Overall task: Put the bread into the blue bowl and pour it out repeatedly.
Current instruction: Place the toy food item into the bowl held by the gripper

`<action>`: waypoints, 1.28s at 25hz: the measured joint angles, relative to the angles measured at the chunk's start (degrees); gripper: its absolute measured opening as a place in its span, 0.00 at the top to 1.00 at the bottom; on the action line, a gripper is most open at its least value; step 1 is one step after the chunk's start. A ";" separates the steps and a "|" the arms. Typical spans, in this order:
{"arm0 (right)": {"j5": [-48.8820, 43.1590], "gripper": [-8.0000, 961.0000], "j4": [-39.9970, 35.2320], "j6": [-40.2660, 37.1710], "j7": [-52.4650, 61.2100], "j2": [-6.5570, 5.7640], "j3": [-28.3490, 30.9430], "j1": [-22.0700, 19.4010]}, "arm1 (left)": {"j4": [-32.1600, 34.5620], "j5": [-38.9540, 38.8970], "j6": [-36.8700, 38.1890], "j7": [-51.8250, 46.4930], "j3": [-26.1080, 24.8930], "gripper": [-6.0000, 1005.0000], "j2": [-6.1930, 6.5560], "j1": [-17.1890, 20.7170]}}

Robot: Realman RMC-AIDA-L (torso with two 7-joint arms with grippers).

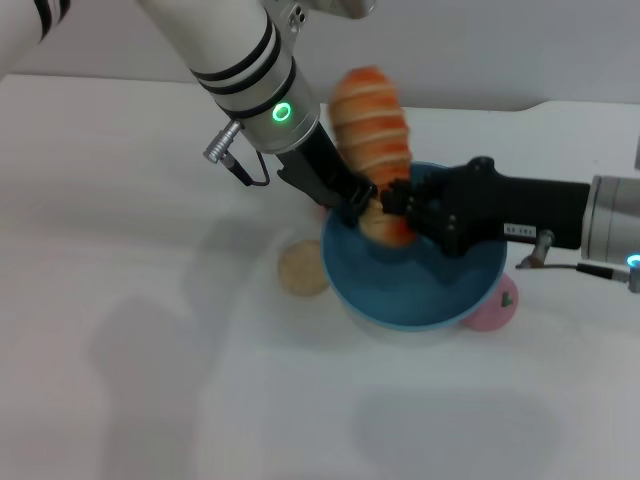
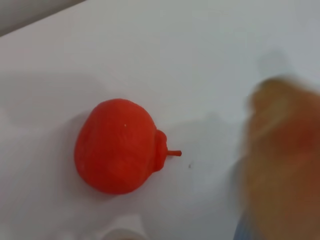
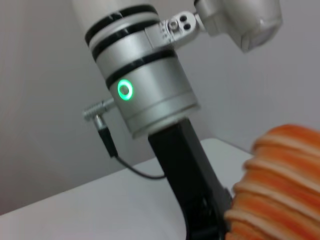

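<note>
Bread (image 1: 372, 125), ridged golden-orange loaf, stands near upright, lower end inside glossy round blue bowl (image 1: 420, 290). Right end effector (image 1: 400, 212) clamped on lower end; left end effector (image 1: 358, 200) alongside, closure unclear.

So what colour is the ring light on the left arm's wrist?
Green, glowing on the left arm's silver wrist ring light; clearest in the right wrist view.

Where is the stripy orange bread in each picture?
Head view: the bread stands nearly upright in the upper middle, its lower end over the blue bowl, between the left gripper and the right gripper.
Left wrist view: the blurred orange-brown shape at the right edge is probably the bread.
Right wrist view: the bread fills the lower right corner.
Shared landmark: the bread itself.
</note>
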 joint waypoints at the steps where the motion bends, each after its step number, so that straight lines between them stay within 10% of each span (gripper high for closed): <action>1: -0.19 0.89 0.19 -0.08 0.01 -0.04 -0.04 -0.26 | 0.06 0.00 -0.10 0.00 -0.02 0.98 0.02 -0.01; 32: -0.79 0.63 -5.47 -10.52 5.23 -0.34 13.91 -8.57 | -0.13 2.68 -8.54 -0.40 -0.85 0.98 0.27 -0.18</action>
